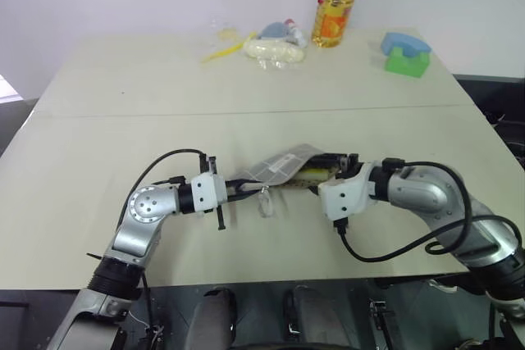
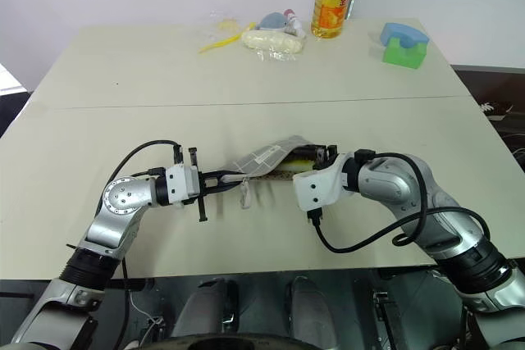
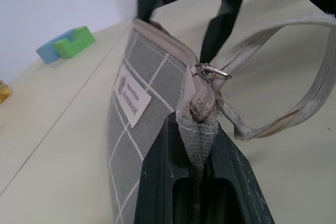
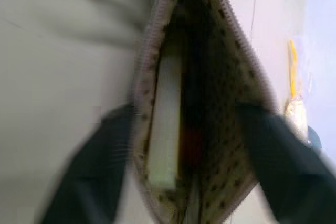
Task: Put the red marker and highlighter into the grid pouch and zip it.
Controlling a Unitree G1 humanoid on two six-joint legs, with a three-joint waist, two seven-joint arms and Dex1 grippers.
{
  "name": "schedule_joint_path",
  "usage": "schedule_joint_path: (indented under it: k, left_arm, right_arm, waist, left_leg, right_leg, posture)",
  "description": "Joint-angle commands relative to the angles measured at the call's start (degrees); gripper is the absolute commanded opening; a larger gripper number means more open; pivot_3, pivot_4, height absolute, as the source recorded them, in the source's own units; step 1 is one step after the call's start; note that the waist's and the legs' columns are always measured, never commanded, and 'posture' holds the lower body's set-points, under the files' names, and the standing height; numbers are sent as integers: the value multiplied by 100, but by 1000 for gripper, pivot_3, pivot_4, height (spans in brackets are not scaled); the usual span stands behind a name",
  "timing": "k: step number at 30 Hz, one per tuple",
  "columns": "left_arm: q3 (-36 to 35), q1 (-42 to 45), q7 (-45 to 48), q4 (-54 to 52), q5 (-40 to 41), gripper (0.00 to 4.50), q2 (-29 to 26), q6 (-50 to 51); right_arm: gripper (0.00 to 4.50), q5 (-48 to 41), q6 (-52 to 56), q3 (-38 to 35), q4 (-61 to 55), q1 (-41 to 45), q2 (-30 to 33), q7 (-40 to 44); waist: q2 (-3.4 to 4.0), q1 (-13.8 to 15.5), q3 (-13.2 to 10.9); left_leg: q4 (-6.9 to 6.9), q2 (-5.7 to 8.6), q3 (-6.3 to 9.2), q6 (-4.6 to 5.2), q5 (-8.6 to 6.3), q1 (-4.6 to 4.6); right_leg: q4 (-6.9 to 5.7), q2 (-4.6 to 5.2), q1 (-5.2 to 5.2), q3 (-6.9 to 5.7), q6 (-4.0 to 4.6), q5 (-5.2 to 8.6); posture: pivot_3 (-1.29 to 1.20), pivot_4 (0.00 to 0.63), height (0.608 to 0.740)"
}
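head stereo pair looks down over the table (image 1: 98,120); both wrist cameras sit close on the grid pouch (image 3: 131,129).

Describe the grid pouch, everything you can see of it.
The grid pouch is flat grey fabric with white grid lines, a small white printed label, a wrist strap and a metal zipper pull. It is held near the table's front, between the two arms. The left gripper is shut on its closed end. Its other end gapes open, with the open right gripper straddling the mouth. Inside, against a dotted lining, lie the highlighter and something red, probably the red marker.
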State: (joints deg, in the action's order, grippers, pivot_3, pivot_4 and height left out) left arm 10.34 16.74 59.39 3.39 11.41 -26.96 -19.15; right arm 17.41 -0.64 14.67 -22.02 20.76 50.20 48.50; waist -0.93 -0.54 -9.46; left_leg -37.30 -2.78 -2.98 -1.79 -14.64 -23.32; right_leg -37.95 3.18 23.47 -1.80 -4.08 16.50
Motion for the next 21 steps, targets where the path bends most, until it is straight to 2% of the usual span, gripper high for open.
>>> schedule_joint_path:
  k: [1,4,8,13,14,18,21]
  left_arm:
    - [-219,139,-258,-49,131,0,81,79]
    - [-363,339,-764,163,117,0,386,241]
    - [-408,616,-1441,484,-236,0,802,64]
    - [-250,841,-1858,834,-647,0,1076,-247]
    - [-229,872,-1909,899,-731,0,1092,-321]
    - [-200,1054,-2104,1168,-893,0,1222,-513]
    - [-164,1095,-2106,1239,-944,0,1243,-593]
  right_arm:
    - [4477,-526,616,-742,-96,206,-264,-170]
    - [4477,-1593,1949,-1499,-355,375,-754,-163]
    - [4477,-2925,3901,-2144,-938,485,-1276,-242]
    - [4477,-4515,6061,-2429,-1867,501,-1887,-616]
    - [4477,-4677,6325,-2420,-1982,504,-1967,-747]
    - [4477,-4928,7621,-2476,-1881,755,-3214,-1926]
    - [4477,-4878,7916,-2427,-1799,807,-3591,-2365]
  waist:
    - [0,-2,0]
    - [0,5,0]
    - [0,28,0]
    - [0,12,0]
    - [0,9,0]
    - [1,-14,2]
    - [1,0,2]
  left_leg:
    - [0,0,0,0,0,0]
    - [-7,-1,2,0,0,1]
    - [-9,-1,9,0,0,1]
    - [-6,-2,11,0,0,0]
    - [-5,-3,13,0,0,0]
    - [-4,-2,13,0,0,2]
    - [-5,-1,13,0,0,-2]
  right_leg:
    - [-1,0,0,0,0,0]
    - [-6,0,-3,0,0,-1]
    - [-5,4,-8,-1,0,-1]
    - [-6,5,-6,0,0,-1]
    - [-6,5,-6,-1,0,-1]
    - [-12,4,-5,-1,3,-3]
    - [-12,6,-3,-1,3,-3]
  posture:
    - [0,150,740]
    - [0,150,740]
    - [0,150,740]
    - [0,150,740]
    - [0,150,740]
    - [0,150,740]
    - [0,150,740]
